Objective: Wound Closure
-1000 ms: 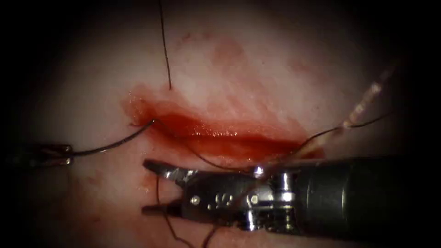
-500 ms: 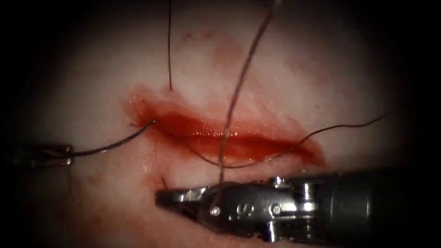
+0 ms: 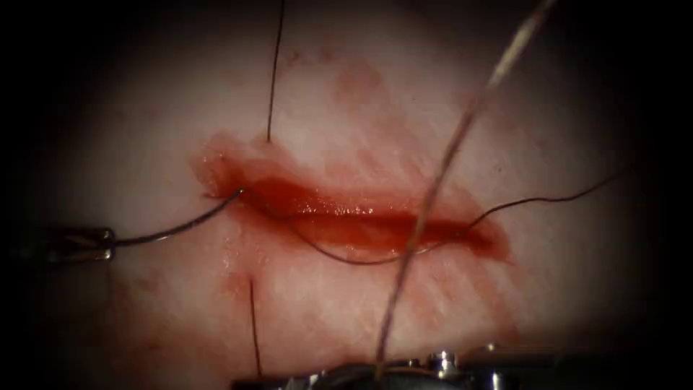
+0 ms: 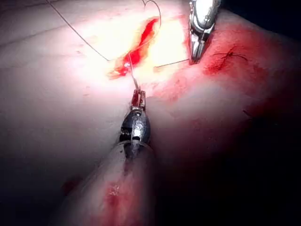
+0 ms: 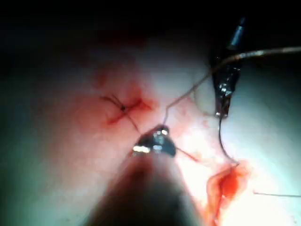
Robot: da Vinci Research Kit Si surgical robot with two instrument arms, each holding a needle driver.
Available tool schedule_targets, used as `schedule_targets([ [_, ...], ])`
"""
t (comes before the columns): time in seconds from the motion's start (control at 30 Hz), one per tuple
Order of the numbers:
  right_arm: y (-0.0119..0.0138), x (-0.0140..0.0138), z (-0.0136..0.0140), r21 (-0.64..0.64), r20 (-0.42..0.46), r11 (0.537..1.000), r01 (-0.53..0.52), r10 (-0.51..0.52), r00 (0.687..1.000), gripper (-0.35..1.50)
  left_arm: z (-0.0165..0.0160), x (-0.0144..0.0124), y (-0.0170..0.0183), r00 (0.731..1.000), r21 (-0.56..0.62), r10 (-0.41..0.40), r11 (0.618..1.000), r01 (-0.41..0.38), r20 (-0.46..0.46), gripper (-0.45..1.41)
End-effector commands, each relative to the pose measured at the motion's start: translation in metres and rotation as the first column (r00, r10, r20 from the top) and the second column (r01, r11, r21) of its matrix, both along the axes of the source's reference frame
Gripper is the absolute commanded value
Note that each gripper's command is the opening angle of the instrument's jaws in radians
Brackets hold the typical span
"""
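Both grippers clamped — left gripper [image 3: 101, 244] on needle [image 3: 180, 225]; right gripper [image 4: 195, 55] on thread [image 3: 433, 195].

Cut [image 3: 354, 217] runs left to right across the tissue [image 3: 144, 144]. Needle [image 3: 180, 225] lies left of the cut, rear at the cut's left end, tip held by the left tool [image 3: 94, 244]. Thread [image 3: 433, 195] crosses the cut. Right tool [image 3: 404, 375] sits in front of the cut.

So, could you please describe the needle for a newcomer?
Start at the cut in the tissue. The needle, rear lying over its left end, is held by the left tool. Unlike the thread the right tool holds, it is one short arc.
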State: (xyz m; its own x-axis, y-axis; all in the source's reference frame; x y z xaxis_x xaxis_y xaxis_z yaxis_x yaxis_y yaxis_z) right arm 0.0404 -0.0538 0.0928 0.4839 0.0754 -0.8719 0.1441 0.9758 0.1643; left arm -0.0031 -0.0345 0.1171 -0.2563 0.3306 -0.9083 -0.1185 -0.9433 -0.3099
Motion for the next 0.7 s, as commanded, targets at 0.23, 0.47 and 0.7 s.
schedule_targets([
  [0.23,-0.0012,-0.0013,-0.0006,0.058,-0.018,0.994,0.087,-0.086,0.996,-0.35,0.0006,-0.0004,-0.0005,1.0,0.002,0.002,1.0,-0.002,0.001,-0.45],
  [0.47,-0.0016,-0.0019,-0.0016,0.074,-0.041,0.988,0.132,-0.13,0.991,-0.35,0.0007,-0.0005,-0.0006,1.0,0.007,0.0,1.0,0.0,0.001,-0.45],
  [0.7,-0.0005,-0.0014,-0.0013,0.029,-0.048,0.996,0.086,-0.084,0.995,0.42,0.0008,-0.0005,-0.0006,1.0,0.007,0.0,1.0,0.0,0.0,-0.45],
])
